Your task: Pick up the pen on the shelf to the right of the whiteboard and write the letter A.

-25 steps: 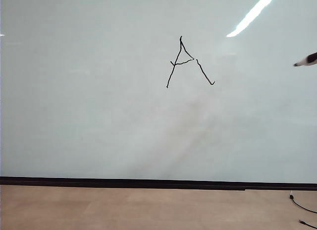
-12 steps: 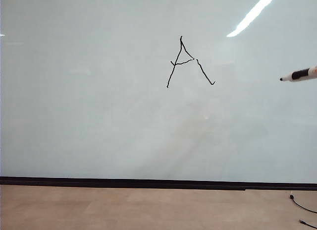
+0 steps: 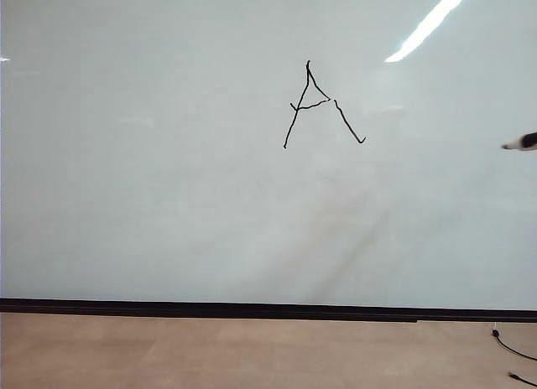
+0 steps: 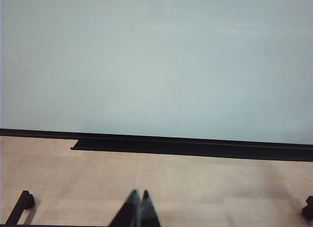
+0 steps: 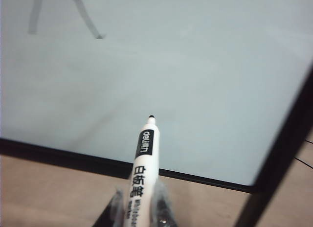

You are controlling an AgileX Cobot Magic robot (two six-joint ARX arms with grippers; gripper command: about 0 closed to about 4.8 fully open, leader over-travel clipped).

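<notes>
A shaky black letter A [image 3: 316, 104] with a broken right leg is drawn on the whiteboard [image 3: 168, 171], above centre. The tip of the pen [image 3: 521, 142] pokes in at the exterior view's right edge, off the board surface and well right of the letter. My right gripper [image 5: 141, 207] is shut on the pen [image 5: 142, 163], a white marker with black print, its black tip pointing toward the board; part of the letter A [image 5: 83, 14] shows beyond it. My left gripper [image 4: 138, 193] is shut and empty, low in front of the whiteboard [image 4: 156, 65]. The shelf is not identifiable.
A black strip [image 3: 252, 309] runs along the board's bottom edge above the tan floor [image 3: 210, 355]. Black cables [image 3: 512, 351] lie on the floor at the right. A black frame bar [image 5: 281, 148] edges the board on the right. A black stand foot [image 4: 19, 205] rests on the floor.
The pen first pushed further into view and lower, then drew back toward the right edge, ending lower than a second ago. The letter A is unchanged. The left gripper stayed still.
</notes>
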